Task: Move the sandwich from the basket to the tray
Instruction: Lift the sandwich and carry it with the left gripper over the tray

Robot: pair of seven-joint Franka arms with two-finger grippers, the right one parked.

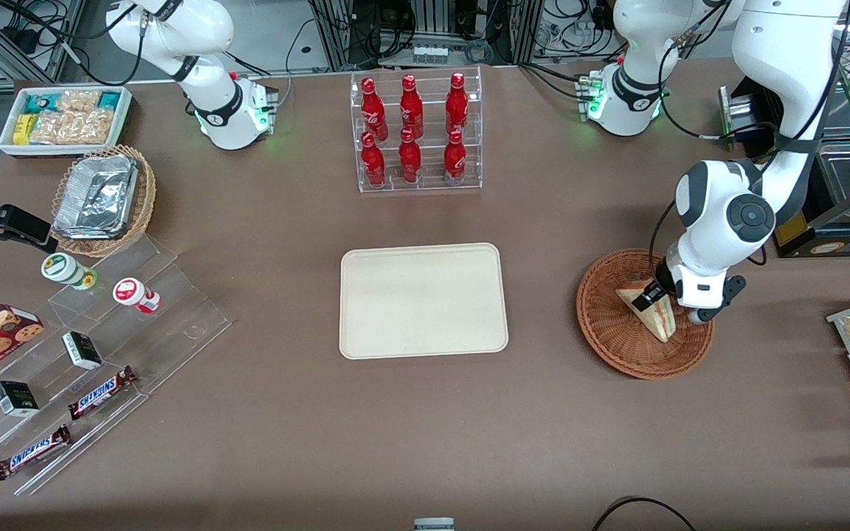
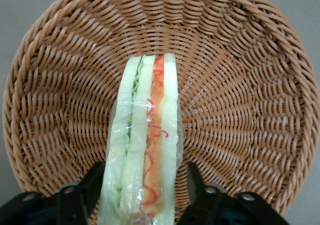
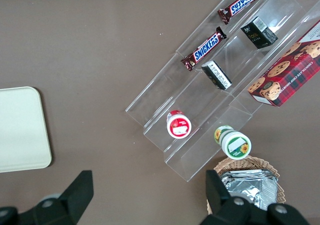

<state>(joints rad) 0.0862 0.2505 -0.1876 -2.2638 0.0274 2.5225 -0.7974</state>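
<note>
In the basket, gripper jaws apart, straddling the sandwich, tray bare, bottle rack farther off.

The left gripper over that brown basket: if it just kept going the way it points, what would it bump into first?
Probably the sandwich: the left gripper points down at it, open jaws on either side. Under that lies the basket.

Wrapped sandwich, pale bread with green and red filling along the cut edge, standing on edge in the reddish-brown wicker basket toward the working arm's end of the counter. Straddled by the end effector, fingers apart at each side. Cream tray flat mid-counter, well apart from the basket.
</note>
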